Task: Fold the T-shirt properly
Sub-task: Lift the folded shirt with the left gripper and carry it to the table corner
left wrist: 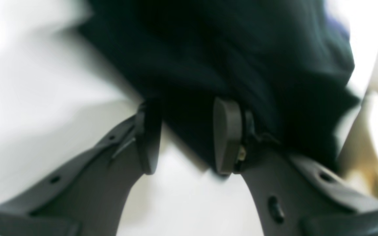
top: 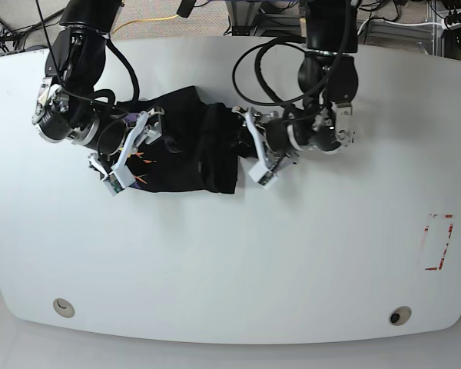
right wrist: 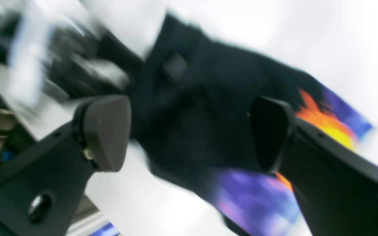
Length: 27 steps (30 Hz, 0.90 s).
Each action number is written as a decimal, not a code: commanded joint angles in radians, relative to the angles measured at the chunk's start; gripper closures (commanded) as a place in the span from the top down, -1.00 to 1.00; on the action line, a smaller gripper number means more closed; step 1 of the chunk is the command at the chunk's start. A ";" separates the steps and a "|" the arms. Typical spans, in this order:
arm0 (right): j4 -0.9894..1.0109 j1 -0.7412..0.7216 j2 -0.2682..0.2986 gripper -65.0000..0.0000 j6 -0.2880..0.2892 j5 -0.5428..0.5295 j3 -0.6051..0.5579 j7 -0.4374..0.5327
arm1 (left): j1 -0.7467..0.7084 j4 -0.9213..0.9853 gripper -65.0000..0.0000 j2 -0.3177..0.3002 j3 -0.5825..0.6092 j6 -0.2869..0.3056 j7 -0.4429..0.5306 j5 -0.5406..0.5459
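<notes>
Two tools sit at opposite ends of the T-shirt (top: 186, 142), and that's the relation your next move hangs on. Base view: shirt lies bunched in the upper-middle of the frame on the white worktop (top: 230, 261), long axis running left-right. Right tool (top: 131, 150) is at the shirt's left end, left tool (top: 259, 154) at its right end. Both sit about equally close, each right at its own edge, so neither arm has a clear advantage.

Tool states: right tool (right wrist: 189, 134), wrist view, pads spread wide w/ cloth lying beyond the gap and nothing pinched btwn them. Left tool (left wrist: 187, 134), wrist view, pads parted to a moderate gap; black cloth sits behind and against the right-hand pad, but I see no clamp on it. Both wrist views are motion-blurred, so contact at the pad faces can't be told for sure.

Shirt look: a crumpled black heap, not flat, w/ a thick roll or fold toward its right side. Print shows only at the left end in the base view; right wrist view gives orange, yellow and blue-purple patches at the frame's right and bottom. Judging by this, it's bunched rather than neatly folded, so you'd prob. need to spread or re-square it along that left-right axis.
</notes>
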State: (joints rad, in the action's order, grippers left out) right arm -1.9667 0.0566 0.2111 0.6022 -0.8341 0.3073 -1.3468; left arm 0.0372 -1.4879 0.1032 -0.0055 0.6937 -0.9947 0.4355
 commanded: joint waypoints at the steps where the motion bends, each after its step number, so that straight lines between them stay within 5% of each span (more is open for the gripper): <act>1: -0.016 0.007 0.009 0.68 0.003 -0.023 0.000 0.028 | 0.007 -0.101 -0.24 -0.046 -0.011 0.004 0.017 0.084; 8: -0.013 0.081 0.007 0.68 0.003 -0.021 -0.013 0.125 | -0.055 -0.233 -0.25 -0.248 -0.086 0.004 0.020 0.276; 13: -0.013 0.078 0.029 0.61 0.003 -0.017 -0.027 0.180 | -0.066 -0.279 -0.25 -0.317 -0.090 0.004 0.020 0.290; 19: 0.077 0.015 0.086 0.01 0.002 0.023 -0.032 0.283 | -0.044 -0.317 -0.25 -0.314 -0.004 0.004 0.024 0.283; 23: 0.234 -0.087 0.092 -0.30 0.005 0.108 -0.029 0.292 | -0.001 -0.320 -0.25 -0.253 0.108 0.004 0.024 0.208; 27: 0.353 -0.160 0.093 -0.34 0.071 0.209 -0.032 0.329 | 0.007 -0.314 -0.25 -0.187 0.220 0.004 0.024 0.102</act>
State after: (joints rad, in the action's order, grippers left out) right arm -1.6432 -0.0681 0.2882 0.6373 -0.6476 0.2718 -1.0615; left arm 0.0322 -1.7889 -0.1226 0.1745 0.6933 -0.9878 0.5545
